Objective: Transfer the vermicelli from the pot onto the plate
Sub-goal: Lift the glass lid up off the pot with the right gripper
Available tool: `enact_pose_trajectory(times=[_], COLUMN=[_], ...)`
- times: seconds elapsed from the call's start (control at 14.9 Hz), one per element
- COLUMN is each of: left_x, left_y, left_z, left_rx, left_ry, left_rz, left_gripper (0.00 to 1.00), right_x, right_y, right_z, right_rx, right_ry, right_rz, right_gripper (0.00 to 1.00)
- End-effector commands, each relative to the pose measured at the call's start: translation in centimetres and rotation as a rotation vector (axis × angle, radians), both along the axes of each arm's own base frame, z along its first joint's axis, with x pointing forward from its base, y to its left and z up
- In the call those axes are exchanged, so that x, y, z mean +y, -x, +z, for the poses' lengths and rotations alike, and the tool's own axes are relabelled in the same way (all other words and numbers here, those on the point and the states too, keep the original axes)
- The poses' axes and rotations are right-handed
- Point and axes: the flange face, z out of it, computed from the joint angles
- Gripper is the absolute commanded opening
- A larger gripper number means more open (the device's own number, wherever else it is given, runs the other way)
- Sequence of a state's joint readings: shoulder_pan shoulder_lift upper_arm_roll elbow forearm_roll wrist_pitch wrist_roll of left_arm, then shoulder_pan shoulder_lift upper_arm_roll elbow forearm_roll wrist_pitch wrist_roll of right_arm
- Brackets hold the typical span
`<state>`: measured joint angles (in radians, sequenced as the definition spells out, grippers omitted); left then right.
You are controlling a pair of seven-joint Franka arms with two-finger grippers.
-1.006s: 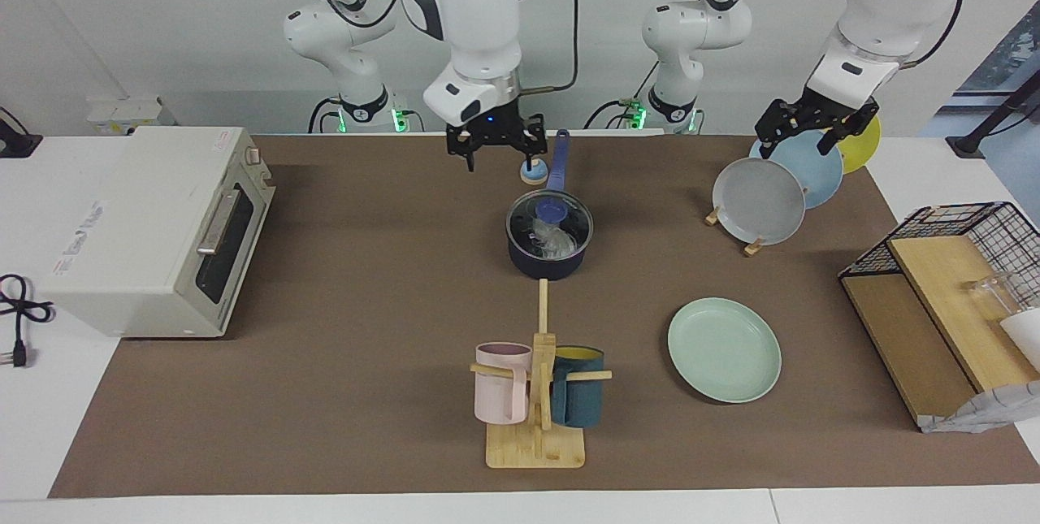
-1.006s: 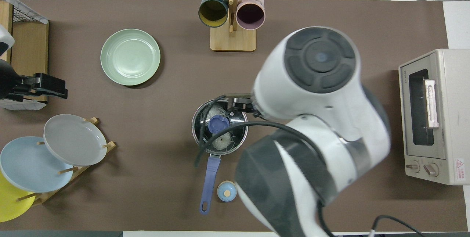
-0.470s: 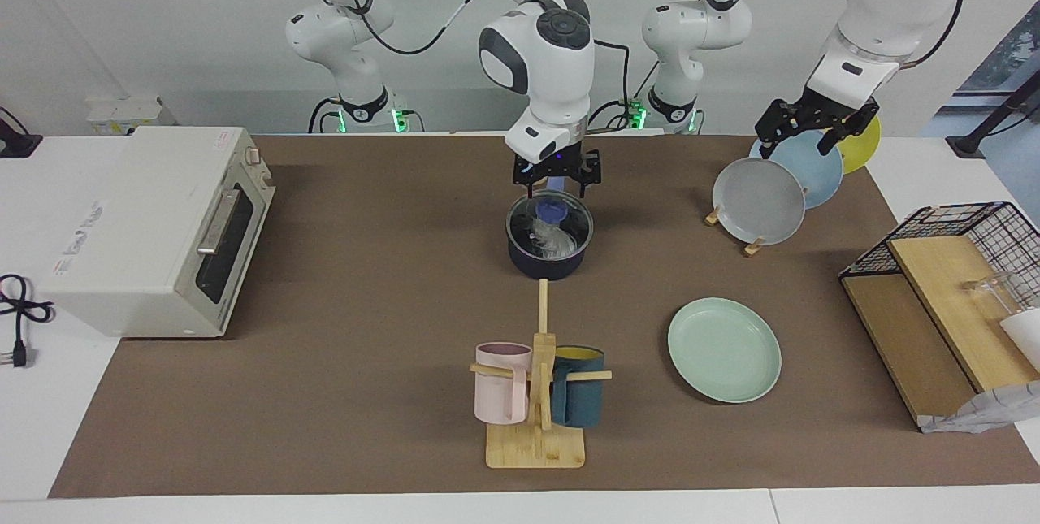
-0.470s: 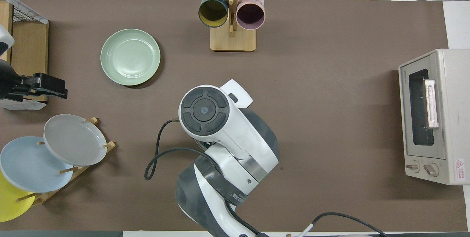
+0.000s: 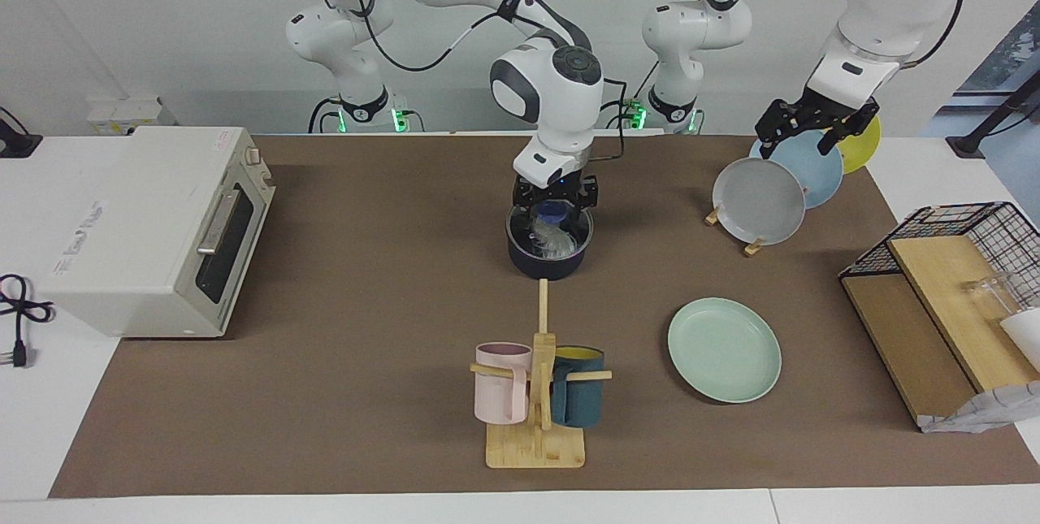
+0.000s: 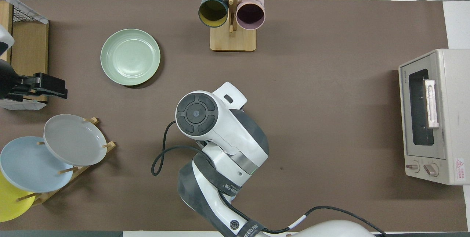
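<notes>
The right gripper (image 5: 556,201), its fingers' spread not discernible, is now sitting low over the small dark navy saucepan (image 5: 547,258), having dropped from beside it a second ago. The whitish vermicelli clump (image 5: 555,240) is lying inside, under the glass lid. The pale mint-green round plate (image 5: 724,350) is sitting empty. The left gripper (image 5: 812,127) is waiting over the plate rack (image 5: 756,246).

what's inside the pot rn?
The pot holds the whitish vermicelli. The right gripper sits over its rim and covers the part nearest the robots; the overhead view hides the pot under the arm.
</notes>
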<state>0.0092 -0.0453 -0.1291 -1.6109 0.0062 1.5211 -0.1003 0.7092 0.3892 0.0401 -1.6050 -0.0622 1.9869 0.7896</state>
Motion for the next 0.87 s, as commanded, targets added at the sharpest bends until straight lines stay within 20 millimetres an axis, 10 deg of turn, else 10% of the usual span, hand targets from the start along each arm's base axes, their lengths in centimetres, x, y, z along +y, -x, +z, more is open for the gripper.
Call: enact_pose_trajectory(times=[0.0,0.27,0.6,0.8], left_x=[0.5,0.5,0.5,0.5], left_y=[-0.1,-0.1,-0.1,-0.2], left_z=[0.2,0.3,0.3,0.3], left_rx=[-0.014,-0.018,-0.02,-0.02], left_ry=[-0.013,-0.013,-0.013,-0.014], left_rz=[0.009,0.007,0.009,0.006], left_gripper=[1.0,1.0,1.0,1.0], right_x=[-0.3,-0.2,-0.6,-1.3], right_y=[0.0,0.4,0.0,-0.7], right_z=[0.4,0.5,1.0,2.2], right_rx=[-0.008,-0.002,-0.008,-0.02], right_ry=[-0.01,-0.007,-0.011,-0.022], right_rz=[-0.015,-0.007,-0.007,-0.012], right_gripper=[0.94,0.92,0.54,0.51])
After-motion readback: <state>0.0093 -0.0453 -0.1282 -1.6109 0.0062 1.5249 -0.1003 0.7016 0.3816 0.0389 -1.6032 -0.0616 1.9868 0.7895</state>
